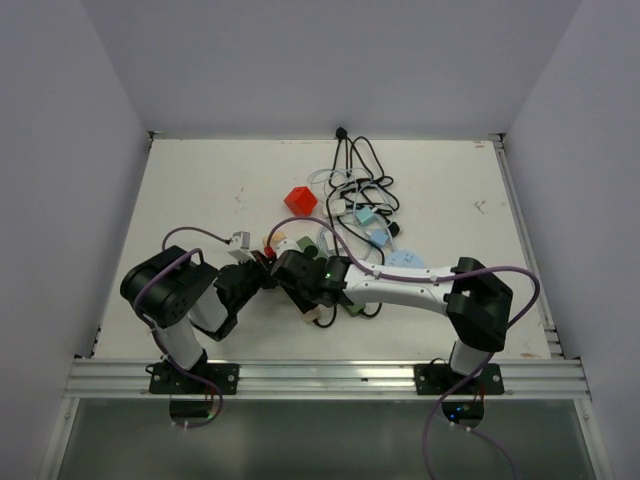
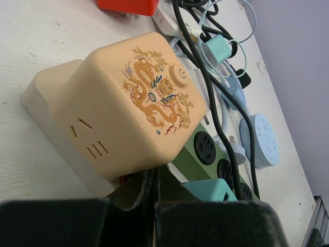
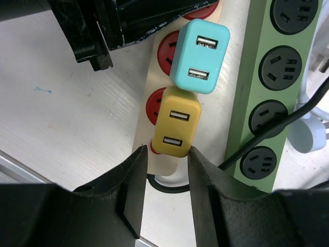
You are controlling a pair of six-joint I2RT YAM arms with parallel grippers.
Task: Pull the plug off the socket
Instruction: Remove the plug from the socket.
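In the right wrist view a yellow two-port USB plug (image 3: 177, 122) sits in the beige socket strip (image 3: 152, 85) with red outlets, with a teal plug (image 3: 199, 56) just beyond it. My right gripper (image 3: 167, 153) is open, its fingertips on either side of the yellow plug's near end. The right fingertip (image 3: 198, 164) touches the plug's corner and the left one stands a little off it. My left gripper (image 2: 154, 175) is shut with nothing between its fingers, low at the strip's far end beside the teal plug (image 2: 213, 189).
A green power strip (image 3: 262, 92) lies alongside to the right with a black cable lying across it. A beige dragon-printed cube socket (image 2: 133, 103) stands just ahead of the left gripper. A red cube (image 1: 299, 199), tangled cables (image 1: 360, 175) and a blue round adapter (image 2: 259, 141) lie farther back.
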